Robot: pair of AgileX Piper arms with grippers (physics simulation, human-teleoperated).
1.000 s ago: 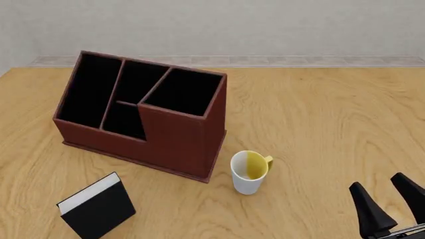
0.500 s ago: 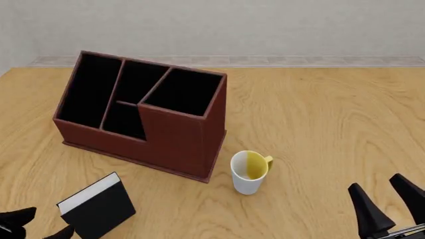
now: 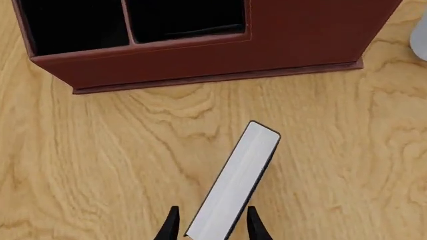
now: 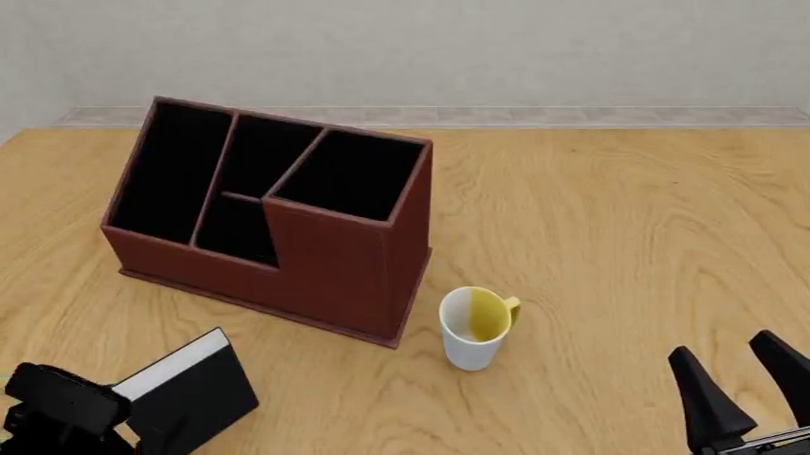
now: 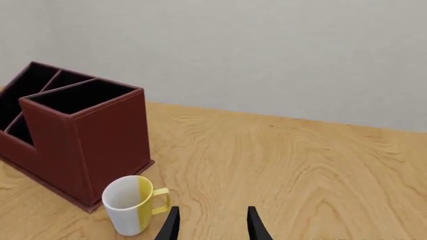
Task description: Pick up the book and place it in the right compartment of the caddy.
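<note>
The left gripper point(image 3: 210, 227) had just come in over the book point(image 4: 190, 393), fingers spread either side of its page edge, nothing grasped yet. The book stood at the caddy's point(image 4: 336, 261) seven o'clock. The right gripper point(image 4: 746, 384) idled, spread. Wood-grain worktop point(image 4: 608, 218), plain pale wall behind.

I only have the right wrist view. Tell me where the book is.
Observer: The book stands on edge on the table, in front of the caddy's left end, apart from it.
Operator: Report the left gripper.
Observer: The left gripper is open, with one finger on each side of the book's near end and a gap showing on both sides.
Operator: Check the right compartment from above.
Observer: In the front view the right compartment shows only its dark interior.
</note>
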